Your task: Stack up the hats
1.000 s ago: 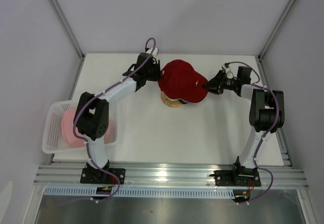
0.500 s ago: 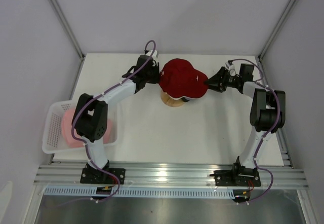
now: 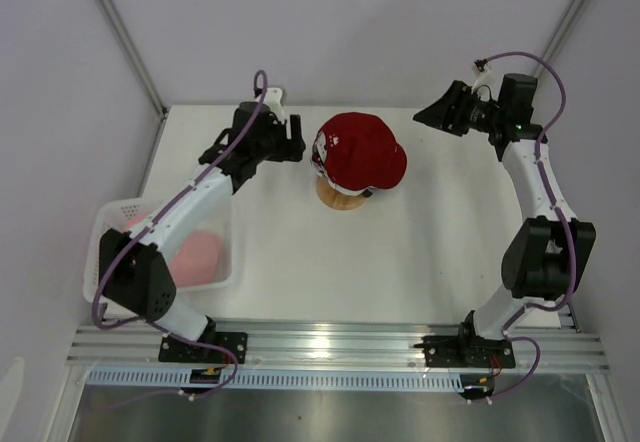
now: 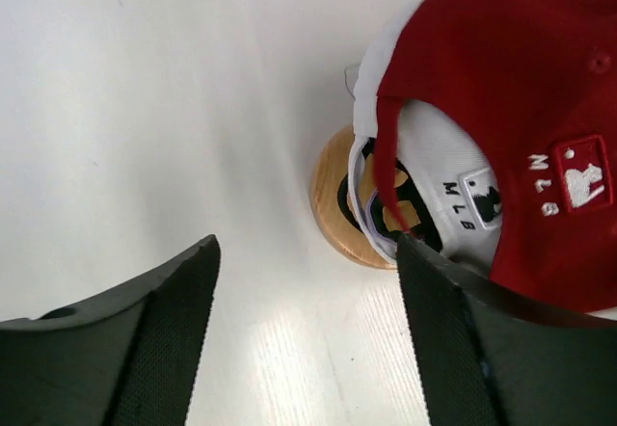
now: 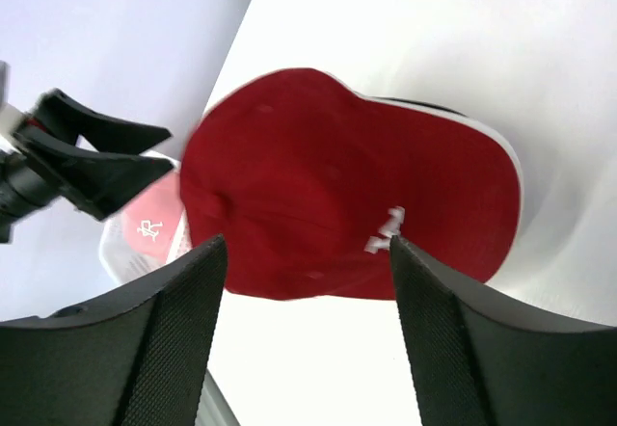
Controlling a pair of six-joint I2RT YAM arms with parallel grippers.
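Note:
A red cap (image 3: 358,150) with a white logo sits on top of a wooden stand (image 3: 340,196) at mid-table. A white cap (image 4: 434,171) shows under the red cap (image 4: 511,98), over the stand (image 4: 333,199). My left gripper (image 3: 297,145) hangs just left of the stack, open and empty (image 4: 304,243). Back and to the right, my right gripper (image 3: 420,117) is raised and apart from the caps, looking down on the red cap (image 5: 347,185), also open and empty (image 5: 307,243). A pink cap (image 3: 195,254) lies in the basket.
A white mesh basket (image 3: 100,257) stands at the table's left edge, partly under my left arm. The pink cap (image 5: 149,224) and my left gripper (image 5: 87,156) show at the left of the right wrist view. Grey walls close the table's sides.
Both grippers opened and let go of the red cap, which stays on the stand. The left one drew back to the left; the right one rose and pulled back to the far right.

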